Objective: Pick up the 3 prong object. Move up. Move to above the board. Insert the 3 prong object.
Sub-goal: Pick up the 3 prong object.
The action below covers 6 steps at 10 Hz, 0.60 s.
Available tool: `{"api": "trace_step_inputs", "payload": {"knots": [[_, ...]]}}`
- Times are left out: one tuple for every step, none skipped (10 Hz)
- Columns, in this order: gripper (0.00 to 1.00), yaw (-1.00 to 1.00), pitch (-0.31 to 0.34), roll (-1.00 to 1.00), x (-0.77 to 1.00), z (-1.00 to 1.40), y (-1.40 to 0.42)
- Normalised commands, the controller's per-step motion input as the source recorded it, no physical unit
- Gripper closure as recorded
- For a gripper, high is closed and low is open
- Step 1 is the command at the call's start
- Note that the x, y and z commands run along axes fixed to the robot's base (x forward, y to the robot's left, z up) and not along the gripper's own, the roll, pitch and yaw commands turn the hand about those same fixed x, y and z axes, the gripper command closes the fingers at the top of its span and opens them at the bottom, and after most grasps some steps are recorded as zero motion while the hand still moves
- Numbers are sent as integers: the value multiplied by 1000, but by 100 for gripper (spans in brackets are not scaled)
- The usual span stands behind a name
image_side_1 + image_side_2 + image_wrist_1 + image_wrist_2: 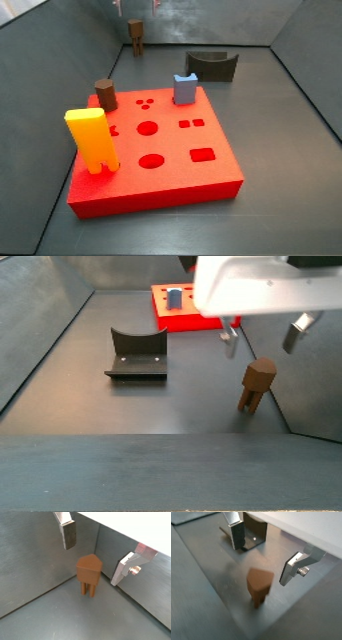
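The small slim wood-brown block with thin prong legs, the 3 prong object [88,573], stood upright on its legs on the grey floor, close to a corner where two grey walls met. In a side view it [255,383] stood apart from everything else, beside the wall. In a side view it [135,35] showed small at the far end of the floor, well beyond the board.

The gripper [97,554] hung just above the 3 prong object with its jaws apart and nothing between them. In both wrist views one flat silver finger [68,534] showed on one side of the block and its partner [294,568] on the opposite side, neither touching the wood. In a side view the gripper [262,338] hung beneath the white wrist housing [267,284], above and slightly short of the block's top.

The dark L-shaped fixture [135,354] stood on the floor between the 3 prong object and the large flat red board [187,155]. On the board's holed top stood a tall yellow two-legged block [91,140], a short dark-brown cylinder [104,94] and a small light-blue block [186,89], all well away from the 3 prong object.
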Motion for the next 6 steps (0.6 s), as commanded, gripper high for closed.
{"api": "trace_step_inputs", "payload": {"knots": [[0, 589, -220, -126, -249, -406, 143], [0, 571, -196, -99, -191, -454, 71], [0, 483, -171, -83, -74, -483, 26], [0, 360, -141, -93, 0, -543, 0], [0, 246, -76, -137, 240, -623, 40], [0, 37, -64, -63, 60, -351, 0]]}}
